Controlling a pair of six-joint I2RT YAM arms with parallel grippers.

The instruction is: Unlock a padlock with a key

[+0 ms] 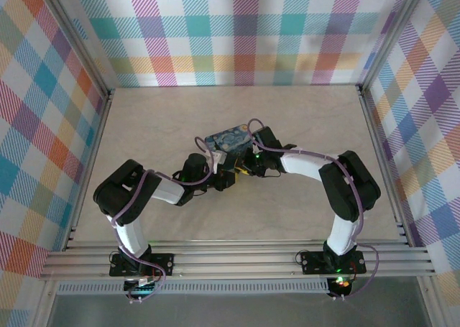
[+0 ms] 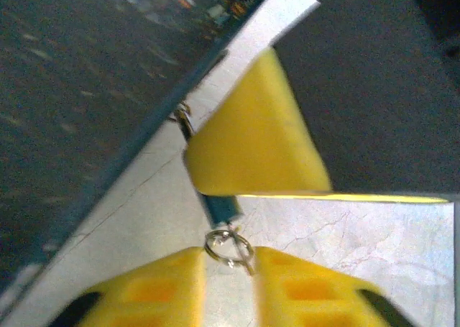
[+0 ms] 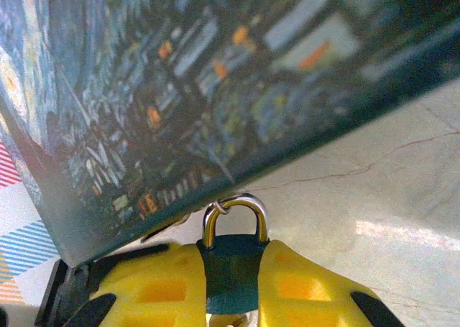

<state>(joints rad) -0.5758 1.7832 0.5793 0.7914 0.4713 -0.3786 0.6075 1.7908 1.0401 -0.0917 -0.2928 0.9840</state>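
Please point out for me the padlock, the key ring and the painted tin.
padlock point(image 3: 231, 273): right wrist view, on its blue body.
key ring point(image 2: 230, 242): left wrist view, on the silvery wire ring.
tin point(image 3: 215, 90): right wrist view, on its painted side.

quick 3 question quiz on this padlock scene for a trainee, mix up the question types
1. True or false: the right gripper grips the padlock by its blue body.
2. In the left wrist view, what lies between the fingers of the left gripper?
A. a key ring
B. a coin
C. a screw
3. Fill in: in the right wrist view, the padlock's shackle reaches up to the lower edge of the dark, painted ____.

Key:
1. True
2. A
3. tin
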